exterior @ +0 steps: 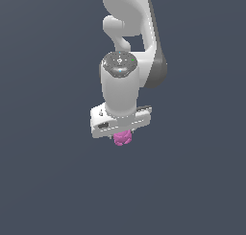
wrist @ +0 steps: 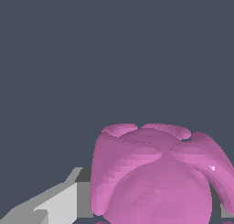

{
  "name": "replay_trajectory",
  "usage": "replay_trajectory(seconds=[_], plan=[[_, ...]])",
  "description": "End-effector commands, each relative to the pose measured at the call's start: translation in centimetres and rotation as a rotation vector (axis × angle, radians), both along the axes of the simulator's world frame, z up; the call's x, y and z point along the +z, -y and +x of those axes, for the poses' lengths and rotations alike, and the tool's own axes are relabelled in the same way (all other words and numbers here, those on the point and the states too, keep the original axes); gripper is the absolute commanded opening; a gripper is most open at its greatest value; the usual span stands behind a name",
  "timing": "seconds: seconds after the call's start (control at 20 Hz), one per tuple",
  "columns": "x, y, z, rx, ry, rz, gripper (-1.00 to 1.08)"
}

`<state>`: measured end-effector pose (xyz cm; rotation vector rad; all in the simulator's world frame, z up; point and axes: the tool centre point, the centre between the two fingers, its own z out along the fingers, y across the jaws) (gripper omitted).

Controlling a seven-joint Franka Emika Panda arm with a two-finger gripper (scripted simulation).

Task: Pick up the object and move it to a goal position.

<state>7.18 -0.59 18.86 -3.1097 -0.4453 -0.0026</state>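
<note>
The white Panda arm (exterior: pixel 129 32) is reaching down from the twelve o'clock edge of the exterior view, its round wrist cap facing the camera and its wide hand block sitting crosswise below. The gripper (exterior: pixel 123 135) is pointing downward beneath that block, and the pink-magenta object (exterior: pixel 123 138) is showing directly under it, at about six o'clock from the wrist cap, touching the underside of the hand and much narrower than it. Only the lower part of the lumpy thing is peeking out; the fingers themselves are hidden behind the hand in this view. In the wrist view the object (wrist: pixel 153 177) is filling the lower portion of the picture, its bumpy lobes curling over a rounder body, and one grey-white finger (wrist: pixel 59 202) is lying right against its side, with a sliver of grey showing at the opposite side too. From this the jaws are appearing to be closed on the object, pinching it between them. The plain dark grey-blue background (exterior: pixel 48 181) is spreading all around with no shadow or contact mark beneath the object, so whether it is lifted clear of a surface or resting on one cannot be told.
</note>
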Motion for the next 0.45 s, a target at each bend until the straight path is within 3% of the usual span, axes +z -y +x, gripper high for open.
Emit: replay_trajectory(seconds=[0.0,0.4], plan=[[1.4,0.3,0.3,0.000,-0.002,0.000,-1.00],[3.1,0.6,0.8,0.000,-0.002,0.000,-1.00]])
